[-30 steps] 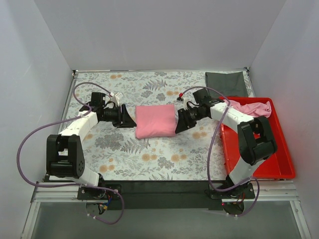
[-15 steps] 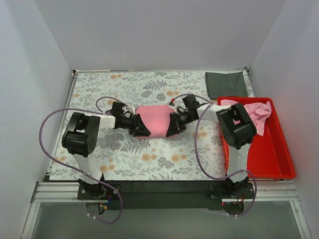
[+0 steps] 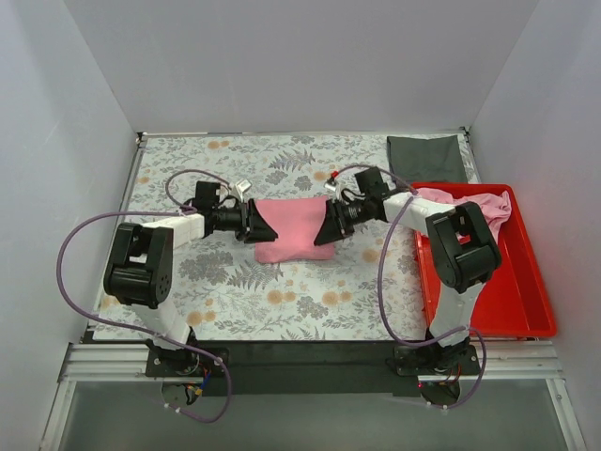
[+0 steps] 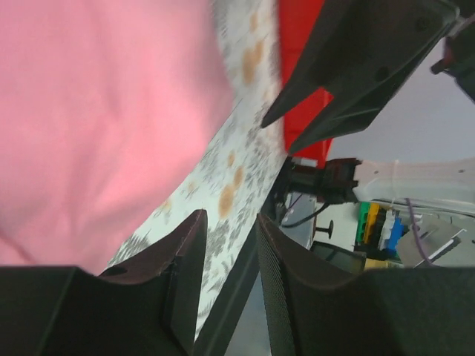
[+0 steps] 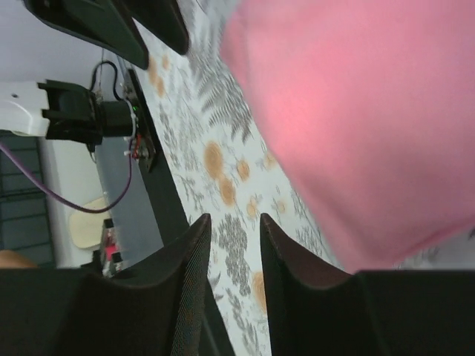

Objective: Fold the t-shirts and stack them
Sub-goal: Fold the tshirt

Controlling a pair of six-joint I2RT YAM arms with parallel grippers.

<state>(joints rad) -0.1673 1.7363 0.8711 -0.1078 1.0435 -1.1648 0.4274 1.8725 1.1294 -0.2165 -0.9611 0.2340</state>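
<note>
A folded pink t-shirt (image 3: 293, 228) lies at the middle of the flowered tablecloth (image 3: 235, 291). My left gripper (image 3: 260, 226) is at its left edge and my right gripper (image 3: 328, 229) at its right edge, both turned sideways. In the left wrist view the gripper (image 4: 230, 222) is slightly open with only tablecloth in the gap, and the shirt (image 4: 96, 111) is at upper left. In the right wrist view the gripper (image 5: 234, 222) is also slightly open and empty, and the shirt (image 5: 356, 119) is at upper right. A second, crumpled pink t-shirt (image 3: 474, 203) lies in the red tray.
The red tray (image 3: 488, 291) stands along the right edge of the table. A dark grey cloth (image 3: 427, 158) lies at the back right corner. White walls close in the table on three sides.
Both grippers have moved inward from beside the shirt to its left and right edges, and both wrists have turned. The shirt's lower part looks about as wide as before.
</note>
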